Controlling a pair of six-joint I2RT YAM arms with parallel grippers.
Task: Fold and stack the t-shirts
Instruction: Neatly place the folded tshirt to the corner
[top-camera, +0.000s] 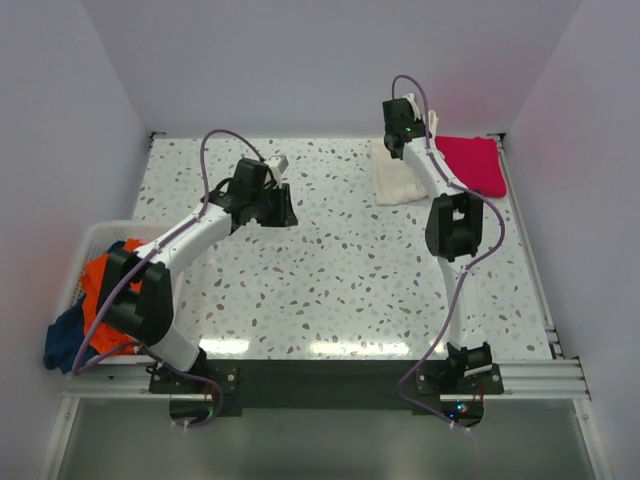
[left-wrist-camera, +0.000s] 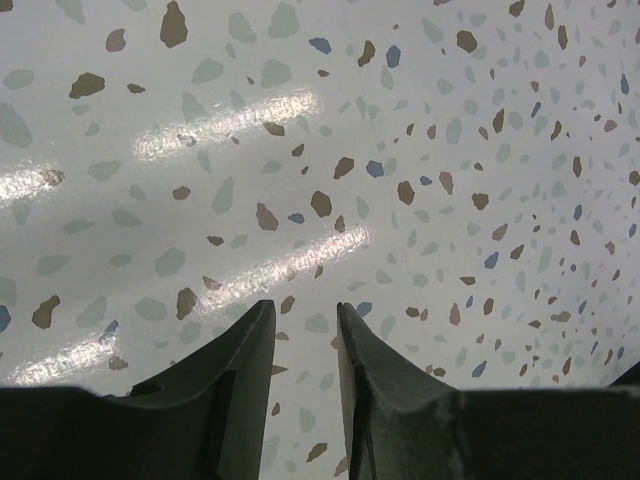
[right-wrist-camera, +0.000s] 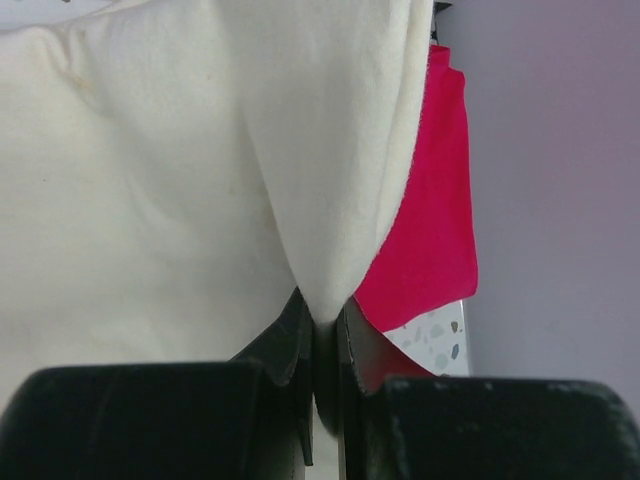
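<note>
A cream t-shirt lies folded at the back right of the table, beside a magenta-red t-shirt that lies flat against the right wall. My right gripper is above the gap between them, shut on a pinched fold of the cream t-shirt. In the right wrist view that fold hangs from my right gripper, and the magenta-red t-shirt shows behind it. My left gripper hovers over bare table at centre left. In its wrist view the left gripper is open with nothing between the fingers.
A white slatted basket sits at the table's left edge. It holds an orange t-shirt, and a dark blue t-shirt spills over its near corner. Walls close in the table at the back and on both sides.
</note>
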